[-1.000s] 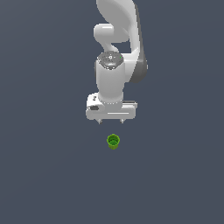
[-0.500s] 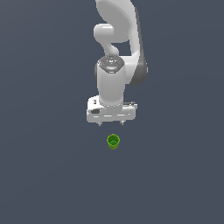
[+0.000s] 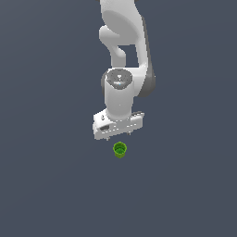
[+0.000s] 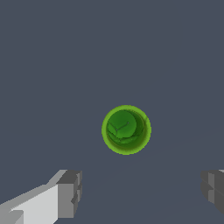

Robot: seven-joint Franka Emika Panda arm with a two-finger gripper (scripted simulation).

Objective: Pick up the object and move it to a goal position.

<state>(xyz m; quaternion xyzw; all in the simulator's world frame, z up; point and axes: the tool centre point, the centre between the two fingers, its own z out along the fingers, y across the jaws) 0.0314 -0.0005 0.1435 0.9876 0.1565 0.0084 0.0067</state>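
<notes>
The claw (image 3: 119,134) hangs a little below the middle of the exterior view, pointing down from a white hand block at the end of the white arm (image 3: 124,41), which runs up and out of the top of the frame. Its two short fingertips (image 3: 107,137) are spread wide apart, with nothing between them. In the wrist view the same spread shows plainly: one grey finger (image 4: 69,193) sits at the lower left of the frame on a white bar, the other at the lower right edge, and open grey ground lies between them.

The green cup (image 3: 120,149) stands just below the claw in the exterior view, close to the centre of the frame, apart from both fingertips and not touched by either. It is upright, its hollow top facing up. In the wrist view the green cup (image 4: 126,129) lies slightly right of centre and a little below the middle, seen straight down its mouth: a bright lime rim around a darker green inside. It sits further up the frame than the finger ends, not between them.

The surface (image 3: 55,185) under the cup is a plain, flat dark grey-blue; whether it is a desk or a floor cannot be told.
</notes>
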